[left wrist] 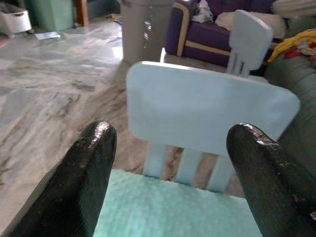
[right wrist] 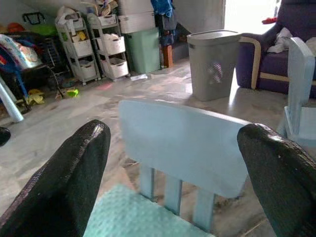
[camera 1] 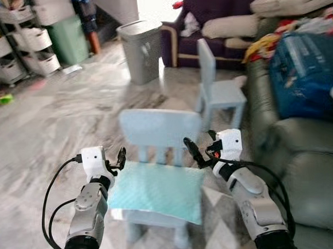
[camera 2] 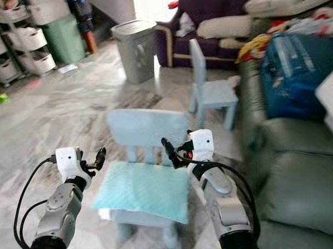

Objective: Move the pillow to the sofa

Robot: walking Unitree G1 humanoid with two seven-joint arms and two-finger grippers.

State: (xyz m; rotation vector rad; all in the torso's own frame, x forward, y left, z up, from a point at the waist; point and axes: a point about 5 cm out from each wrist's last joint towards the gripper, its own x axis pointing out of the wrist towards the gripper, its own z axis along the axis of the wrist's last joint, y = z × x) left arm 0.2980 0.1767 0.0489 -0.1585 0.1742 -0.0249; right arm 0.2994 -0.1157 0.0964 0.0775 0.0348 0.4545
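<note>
Both hands spread apart: left hand [camera 1: 120, 156], right hand [camera 1: 192, 151] flank pillow [camera 1: 155, 191] on chair [camera 1: 160, 128].

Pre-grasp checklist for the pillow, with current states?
1. Pillow lies flat on the near chair seat: ok.
2. Left tool open, at the pillow's left edge: ok.
3. Right tool open, at the pillow's right rear corner: ok.
4. Fingers touching the pillow: not ok, both above it.
5. Sofa on the robot's right has bare cushion space: ok.
6. Clearance from the chair backrest: cannot tell.
</note>
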